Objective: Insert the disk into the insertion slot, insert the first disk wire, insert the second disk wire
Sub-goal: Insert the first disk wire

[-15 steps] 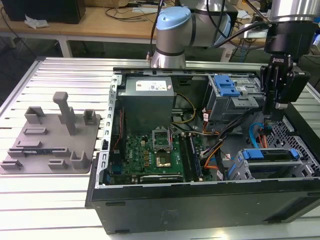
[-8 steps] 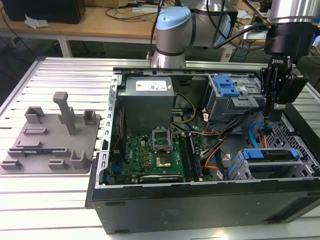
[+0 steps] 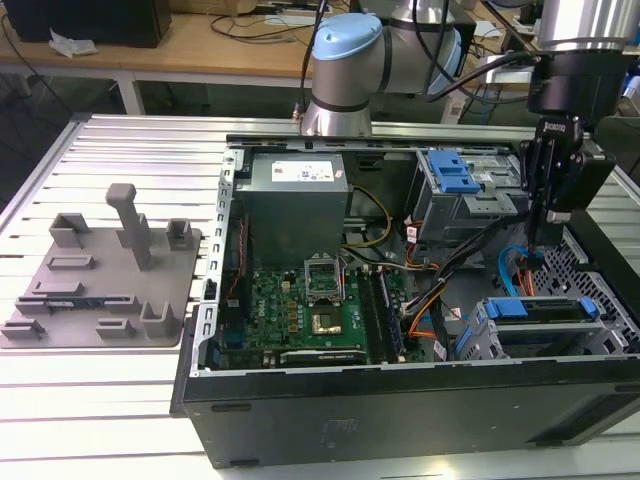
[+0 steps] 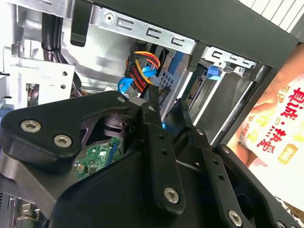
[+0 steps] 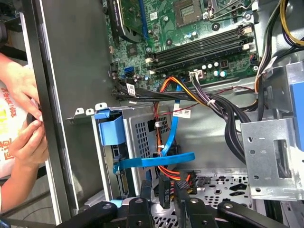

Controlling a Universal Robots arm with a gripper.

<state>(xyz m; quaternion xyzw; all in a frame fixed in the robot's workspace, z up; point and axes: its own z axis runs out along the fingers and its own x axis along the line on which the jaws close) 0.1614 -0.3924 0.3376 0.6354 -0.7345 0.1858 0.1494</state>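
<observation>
One hand is held above the disk lodged in the insertion slot, and its grip state cannot be told.

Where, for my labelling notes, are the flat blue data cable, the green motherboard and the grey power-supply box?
flat blue data cable [image 5: 156, 161]: first wrist view, middle of its horizontal run.
green motherboard [image 3: 287, 300]: exterior view, bare green surface.
grey power-supply box [image 3: 293, 215]: exterior view, its plain side wall.
</observation>
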